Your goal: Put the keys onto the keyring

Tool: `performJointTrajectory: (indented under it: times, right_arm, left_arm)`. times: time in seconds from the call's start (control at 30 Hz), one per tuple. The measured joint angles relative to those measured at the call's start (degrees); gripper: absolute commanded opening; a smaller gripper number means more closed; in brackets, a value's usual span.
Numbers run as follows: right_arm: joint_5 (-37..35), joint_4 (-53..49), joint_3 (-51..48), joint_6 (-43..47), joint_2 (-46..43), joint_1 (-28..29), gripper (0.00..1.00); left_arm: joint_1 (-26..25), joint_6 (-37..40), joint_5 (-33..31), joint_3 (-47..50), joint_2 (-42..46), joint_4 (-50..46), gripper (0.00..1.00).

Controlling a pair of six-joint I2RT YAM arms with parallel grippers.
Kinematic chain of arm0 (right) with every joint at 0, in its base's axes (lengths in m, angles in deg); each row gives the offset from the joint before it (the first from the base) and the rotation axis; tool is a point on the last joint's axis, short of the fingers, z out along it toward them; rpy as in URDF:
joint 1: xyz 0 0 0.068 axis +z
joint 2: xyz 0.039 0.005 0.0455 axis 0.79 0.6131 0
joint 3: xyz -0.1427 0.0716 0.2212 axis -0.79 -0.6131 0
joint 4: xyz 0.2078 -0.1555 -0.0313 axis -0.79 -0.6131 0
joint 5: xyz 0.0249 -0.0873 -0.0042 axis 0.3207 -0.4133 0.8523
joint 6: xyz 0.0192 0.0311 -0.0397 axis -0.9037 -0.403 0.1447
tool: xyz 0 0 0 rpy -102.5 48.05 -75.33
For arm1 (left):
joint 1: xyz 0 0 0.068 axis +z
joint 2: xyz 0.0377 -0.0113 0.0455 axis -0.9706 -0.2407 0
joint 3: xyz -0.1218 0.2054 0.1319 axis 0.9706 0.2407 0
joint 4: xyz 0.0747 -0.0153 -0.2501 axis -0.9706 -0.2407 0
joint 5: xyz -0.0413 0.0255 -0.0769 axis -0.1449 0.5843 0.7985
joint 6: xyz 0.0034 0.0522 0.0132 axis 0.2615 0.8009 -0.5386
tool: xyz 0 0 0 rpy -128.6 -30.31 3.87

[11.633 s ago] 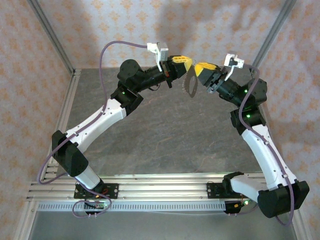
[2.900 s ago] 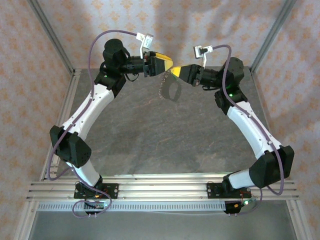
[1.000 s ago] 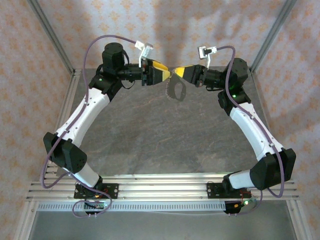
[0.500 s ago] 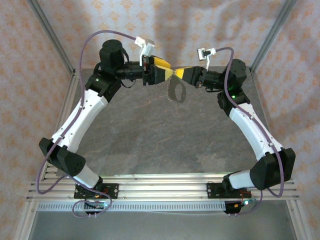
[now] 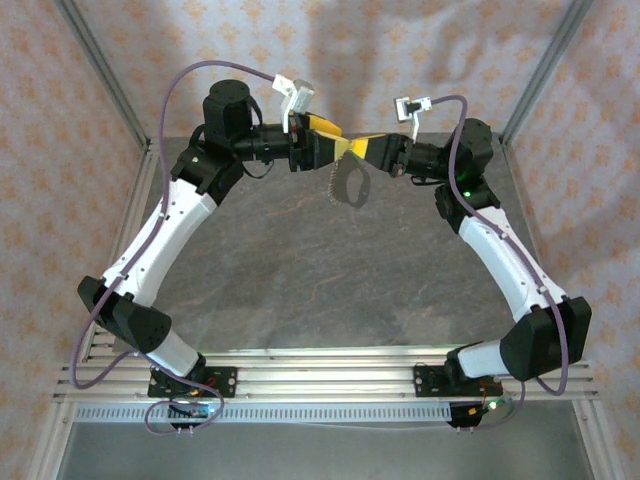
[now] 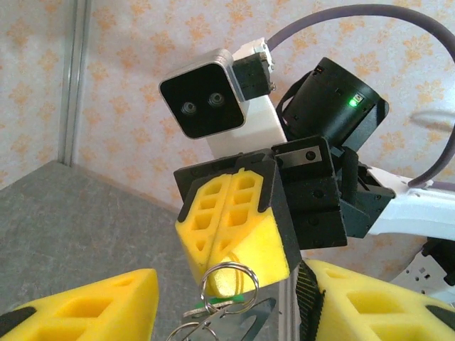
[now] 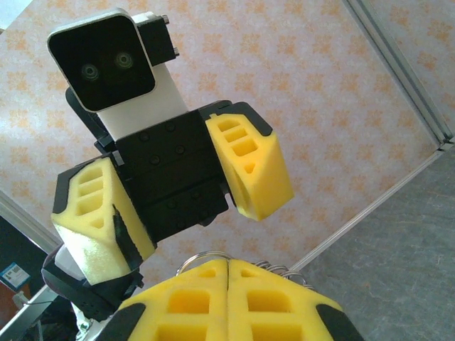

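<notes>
One keyring (image 5: 367, 186) hangs from the closed right gripper (image 5: 349, 149).

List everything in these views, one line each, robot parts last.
Brownish toothed strap loop: one, dark brown, hanging in mid-air at far centre.
Silvery wire split rings: at least two, at the right gripper's tip.
Small green-headed key: one, a green sliver below the rings.
Grey stone-look table: one, beneath the arms.
Peach patterned walls: behind and beside the table.
Purple cables: two, looping over the wrists.
Wrist cameras: two, white and black.
Arms: two, white and black.
Left gripper: one, yellow fingers, open.
Right gripper: one, yellow fingers, shut, strap loop hanging from it.
</notes>
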Motion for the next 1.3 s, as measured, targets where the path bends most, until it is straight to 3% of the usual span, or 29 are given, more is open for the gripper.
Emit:
performJointTrajectory:
  times: [0.9,1.03,1.3]
  right_arm:
    - [-0.2,-0.8,-0.1,0.9,-0.1,0.0,0.00]
    - [-0.2,-1.2,-0.1,0.9,-0.1,0.0,0.00]
    - [-0.5,-2.3,-0.4,1.7,-0.2,-0.1,0.00]
  left_arm:
    - [-1.1,1.0,-0.2,-2.3,-3.5,-2.1,0.56]
    - [-1.1,1.0,-0.1,-2.3,-3.6,-2.1,0.50]
    - [-1.5,1.0,0.3,-2.3,-3.6,-2.0,0.29]
